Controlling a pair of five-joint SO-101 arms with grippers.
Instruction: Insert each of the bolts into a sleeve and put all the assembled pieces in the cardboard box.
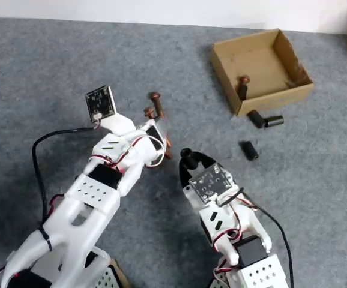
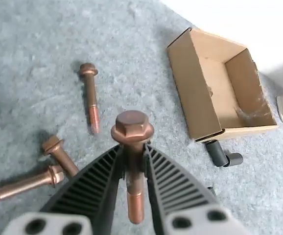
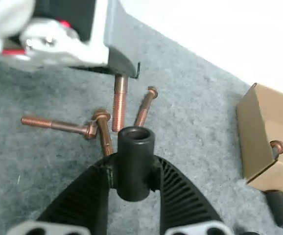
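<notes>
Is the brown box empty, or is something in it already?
Not empty. One bolt pushed into a dark sleeve sits inside the cardboard box, close to one wall.

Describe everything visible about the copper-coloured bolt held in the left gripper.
The copper-coloured metal bolt has a hexagonal flanged head, a smooth shank and a threaded tip. It is clamped at mid-shank between the black ribbed fingers of the left gripper, with the head sticking out one side and the tip the other. It hangs roughly vertical, threaded end pointing down toward the grey carpeted table, near three loose bolts lying flat.
</notes>
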